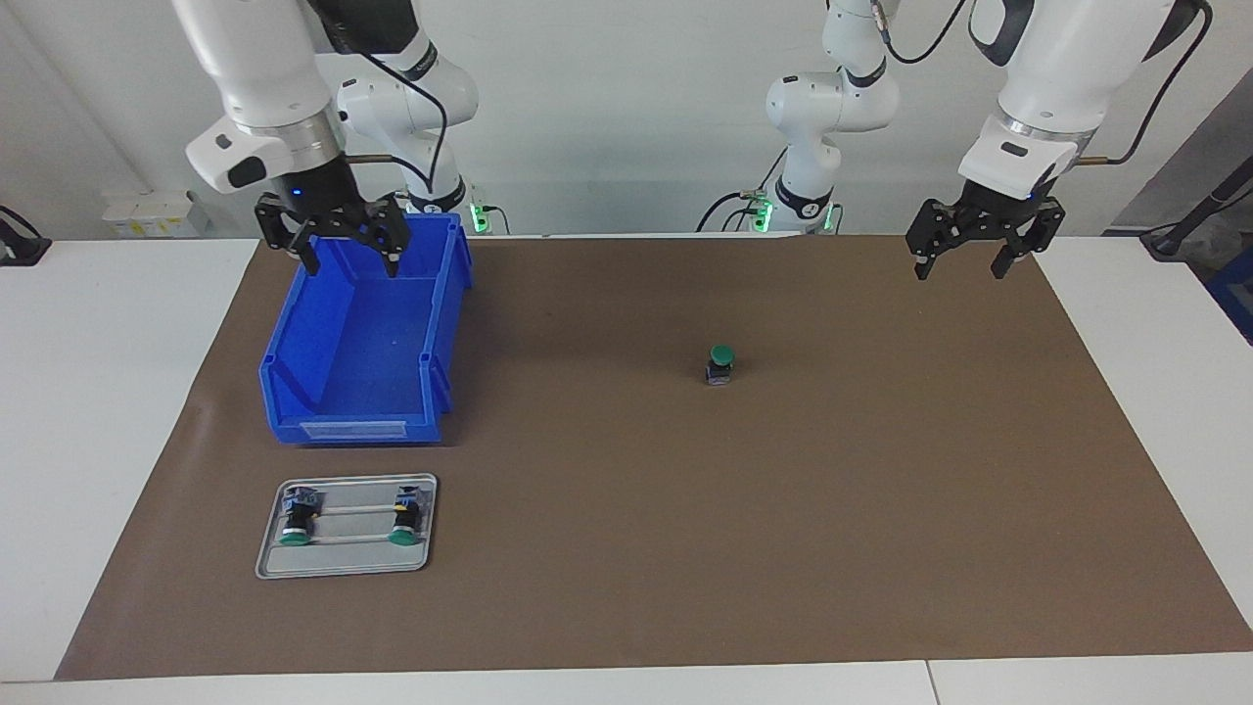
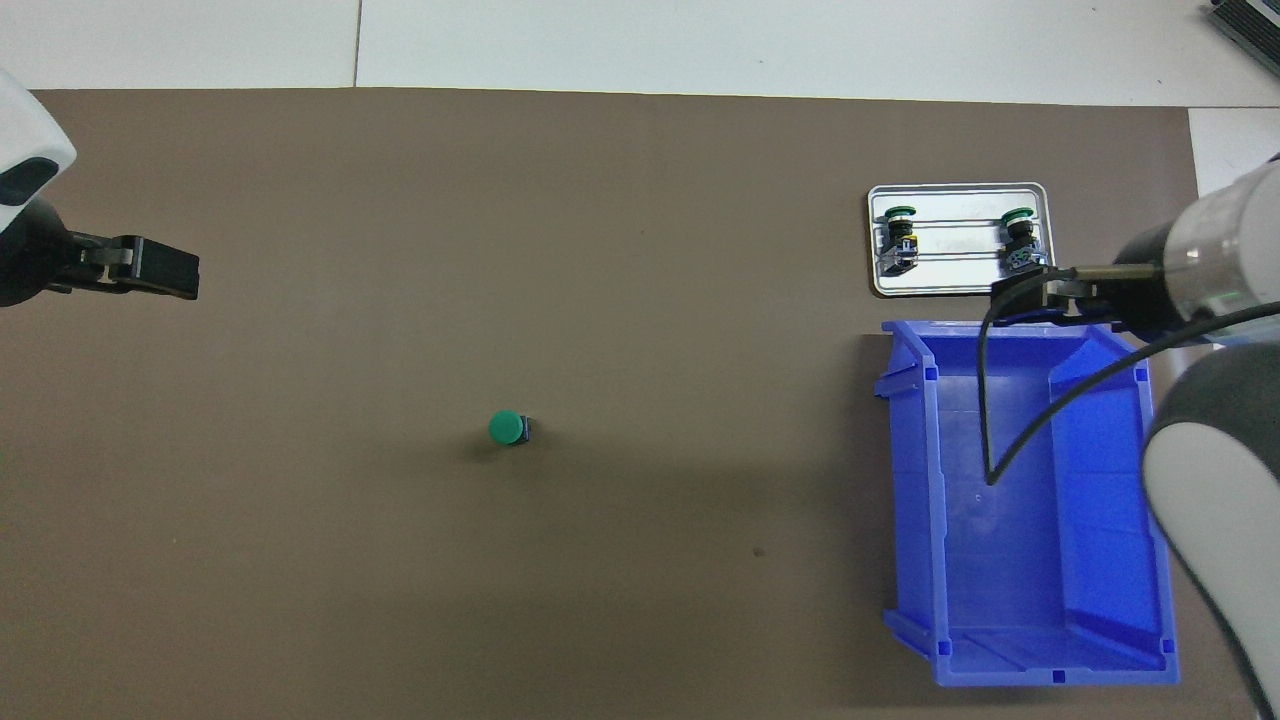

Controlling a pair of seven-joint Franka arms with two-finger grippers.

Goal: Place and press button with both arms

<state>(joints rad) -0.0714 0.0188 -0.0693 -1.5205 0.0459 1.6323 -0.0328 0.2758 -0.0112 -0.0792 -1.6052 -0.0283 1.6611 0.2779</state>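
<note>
The button (image 1: 720, 364) (image 2: 508, 428) stands upright on the brown mat near the middle of the table, green cap up, with nothing touching it. My left gripper (image 1: 959, 266) (image 2: 185, 280) hangs open and empty above the mat toward the left arm's end, well away from the button. My right gripper (image 1: 352, 262) (image 2: 1010, 300) is open and empty too, up over the blue bin's (image 1: 294, 343) end nearest the metal tray.
The blue bin (image 2: 915, 480) is empty and sits toward the right arm's end. A small metal tray (image 1: 343, 558) (image 2: 955, 285), farther from the robots than the bin, holds two more green-capped buttons lying on their sides. White tabletop borders the mat.
</note>
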